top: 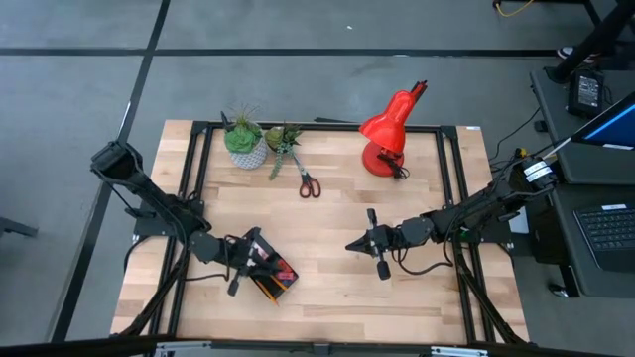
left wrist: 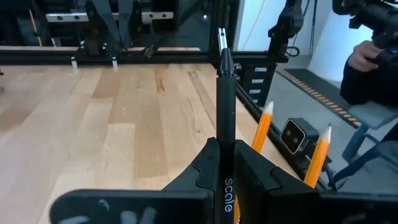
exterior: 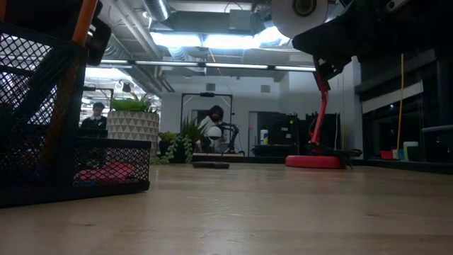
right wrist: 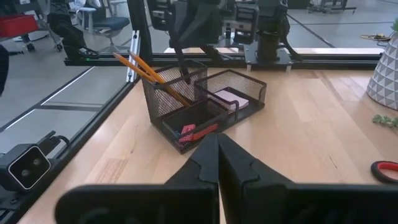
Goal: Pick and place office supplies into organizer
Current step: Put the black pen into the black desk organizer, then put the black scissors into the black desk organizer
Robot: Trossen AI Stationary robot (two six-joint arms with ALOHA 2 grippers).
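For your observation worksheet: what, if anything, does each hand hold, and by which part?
The left hand grips a black pen around its lower barrel, tip pointing away. The right hand is shut and holds nothing.

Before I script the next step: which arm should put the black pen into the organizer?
Left. Its jaws already grip the black pen right over the organizer; the shut right gripper holds nothing, farther off.

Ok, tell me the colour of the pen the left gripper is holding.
Black, with white lettering on the barrel. The pen shows best in the left wrist view, clamped in the left gripper.
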